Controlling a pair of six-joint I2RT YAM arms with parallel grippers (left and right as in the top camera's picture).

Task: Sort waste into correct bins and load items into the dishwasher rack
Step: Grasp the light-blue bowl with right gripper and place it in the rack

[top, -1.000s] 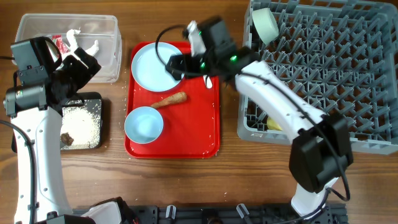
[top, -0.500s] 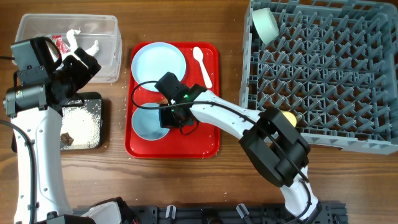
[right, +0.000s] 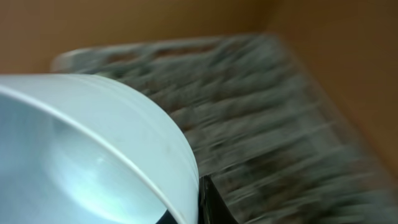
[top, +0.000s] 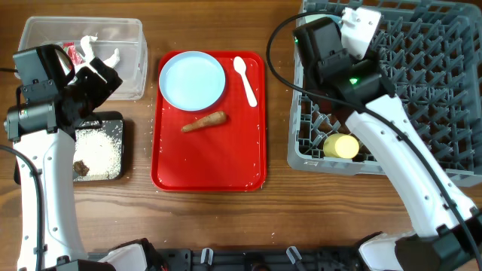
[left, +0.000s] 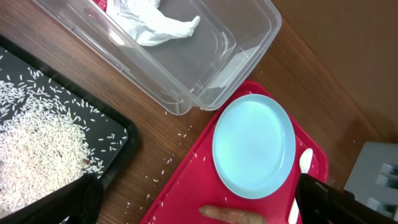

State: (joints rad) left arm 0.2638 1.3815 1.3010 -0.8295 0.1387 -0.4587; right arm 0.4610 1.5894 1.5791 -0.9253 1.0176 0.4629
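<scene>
**A:** One mint bowl [top: 360, 24] is pinched in our right gripper [top: 350, 31], up over a corner of the rack [top: 429, 90].

**B:** Yep, and our left gripper [top: 104, 75] hangs spread wide by the clear tub [top: 128, 45] and black tray [top: 113, 172]. Plate [top: 192, 80], spoon [top: 245, 79] and carrot stick [top: 205, 121] lie on the red tray [top: 211, 165]. We've got the yellow cup [top: 343, 146] racked.
</scene>
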